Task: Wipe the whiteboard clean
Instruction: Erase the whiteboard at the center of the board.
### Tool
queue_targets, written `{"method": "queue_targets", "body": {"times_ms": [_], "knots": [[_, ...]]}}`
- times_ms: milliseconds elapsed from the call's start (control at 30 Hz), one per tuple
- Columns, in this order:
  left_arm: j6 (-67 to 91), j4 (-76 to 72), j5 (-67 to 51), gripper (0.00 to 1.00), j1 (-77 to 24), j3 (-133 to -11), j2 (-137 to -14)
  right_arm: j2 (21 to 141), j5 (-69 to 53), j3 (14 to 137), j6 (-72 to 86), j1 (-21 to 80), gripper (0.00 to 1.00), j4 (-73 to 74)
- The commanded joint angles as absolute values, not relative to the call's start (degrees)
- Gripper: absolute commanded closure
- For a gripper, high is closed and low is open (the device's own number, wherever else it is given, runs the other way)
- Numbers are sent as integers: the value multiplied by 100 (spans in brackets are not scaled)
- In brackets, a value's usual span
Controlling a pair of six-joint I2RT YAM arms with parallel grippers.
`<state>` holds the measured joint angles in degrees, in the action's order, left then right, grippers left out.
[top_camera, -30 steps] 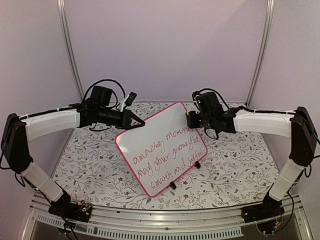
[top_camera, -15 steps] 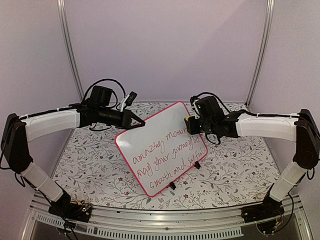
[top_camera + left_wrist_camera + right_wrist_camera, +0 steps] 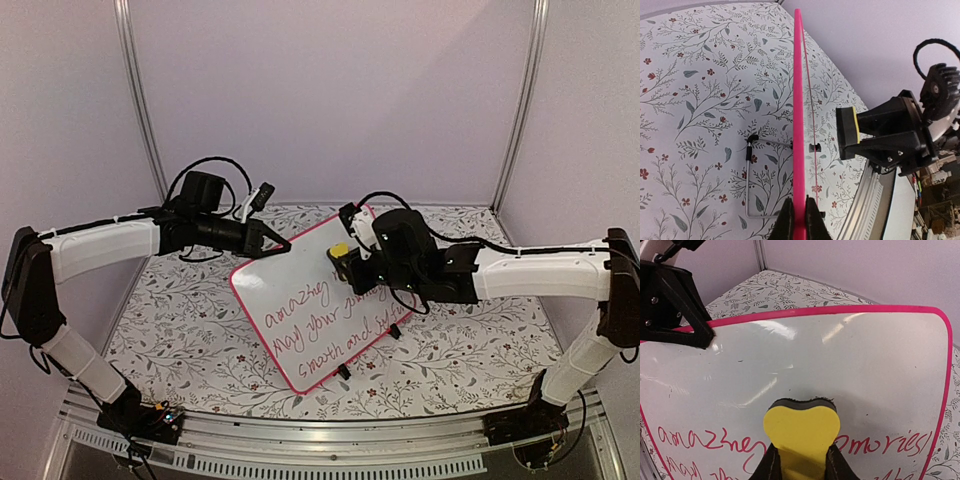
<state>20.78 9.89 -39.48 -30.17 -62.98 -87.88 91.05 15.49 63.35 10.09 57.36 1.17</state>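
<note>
Pink-framed whiteboard bearing red handwriting.
Left gripper pinches its edge; right gripper clamps a yellow eraser just before the writing.

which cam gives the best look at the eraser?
Right wrist: the eraser fills the lower centre, squeezed in the right gripper, its dark pad facing the whiteboard above the writing. The top view shows only a small yellow spot. The left wrist view shows it side-on, with a gap to the board's edge.
</note>
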Motion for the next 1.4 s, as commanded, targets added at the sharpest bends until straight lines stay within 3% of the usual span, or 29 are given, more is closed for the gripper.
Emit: {"method": "queue_targets", "body": {"times_ms": [0, 1367], "knots": [[1742, 959, -3938, 100, -3094, -6262, -8821, 8985, 1446, 6306, 752, 5953, 76, -311], [1729, 956, -3384, 100, -3164, -6205, -8509, 9319, 1226, 7500, 1872, 6212, 77, 774]]}}
